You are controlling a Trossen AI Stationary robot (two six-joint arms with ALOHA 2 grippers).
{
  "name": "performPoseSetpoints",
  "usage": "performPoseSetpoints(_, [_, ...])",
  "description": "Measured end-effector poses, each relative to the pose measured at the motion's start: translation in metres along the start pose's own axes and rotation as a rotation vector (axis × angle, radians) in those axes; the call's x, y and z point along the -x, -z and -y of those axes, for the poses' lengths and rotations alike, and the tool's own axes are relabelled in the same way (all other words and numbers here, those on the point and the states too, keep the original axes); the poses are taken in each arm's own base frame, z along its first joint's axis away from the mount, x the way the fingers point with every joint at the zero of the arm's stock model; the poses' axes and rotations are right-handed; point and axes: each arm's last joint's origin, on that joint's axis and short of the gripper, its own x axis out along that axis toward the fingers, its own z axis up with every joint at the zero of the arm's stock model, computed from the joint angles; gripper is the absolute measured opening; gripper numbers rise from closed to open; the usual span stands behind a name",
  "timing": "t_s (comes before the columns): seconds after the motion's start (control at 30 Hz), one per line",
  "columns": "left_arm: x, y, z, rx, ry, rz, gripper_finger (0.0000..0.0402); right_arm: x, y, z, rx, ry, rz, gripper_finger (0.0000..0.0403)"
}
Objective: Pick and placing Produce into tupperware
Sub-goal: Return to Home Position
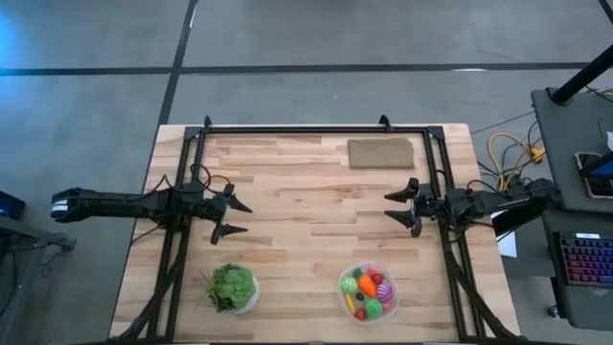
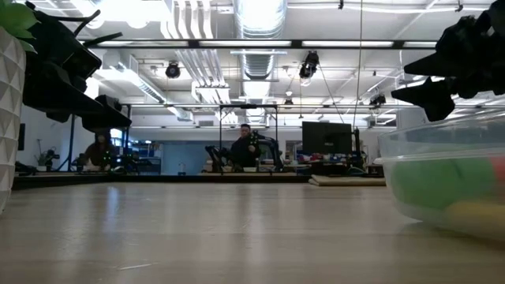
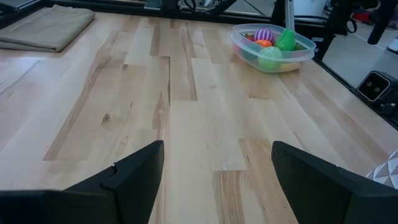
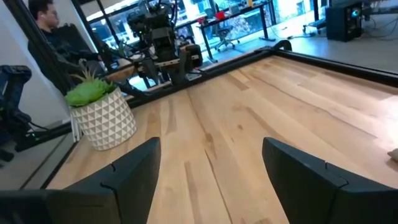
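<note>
The wooden table spreads under both my arms, which reach in level from its two opposite sides and face each other across the bare middle. My left pincer hovers above the wood with its fingers spread wide. My right pincer is likewise open, well apart from the left one, fingertips pointing toward it. A folded tan cloth lies flat to one side of my right pincer, near the table edge. To the other side of that pincer, close to the opposite edge, sits the tupperware, a clear round container standing upright, well apart from my right fingertips. From my left pincer it is far off, diagonally across the boards ahead of my fingers. Nearer my left pincer, off to its side by the same edge as the tupperware, stands a white faceted pot of leafy greens. From my right pincer that pot is across the table, ahead and to one side. The produce is all inside the tupperware, heaped together and touching. I can pick out an orange piece, a magenta striped piece, a green piece and a small red piece.
</note>
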Motion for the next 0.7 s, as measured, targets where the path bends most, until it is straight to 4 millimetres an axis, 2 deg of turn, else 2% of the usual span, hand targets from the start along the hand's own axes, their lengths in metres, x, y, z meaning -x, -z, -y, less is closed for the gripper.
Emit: performPoseSetpoints(0.7, [0.0000, 0.0000, 0.0000, 0.000, 0.000, 0.000, 0.0283, 0.0000, 0.0000, 0.0000, 0.000, -0.001, 0.000, 0.0277])
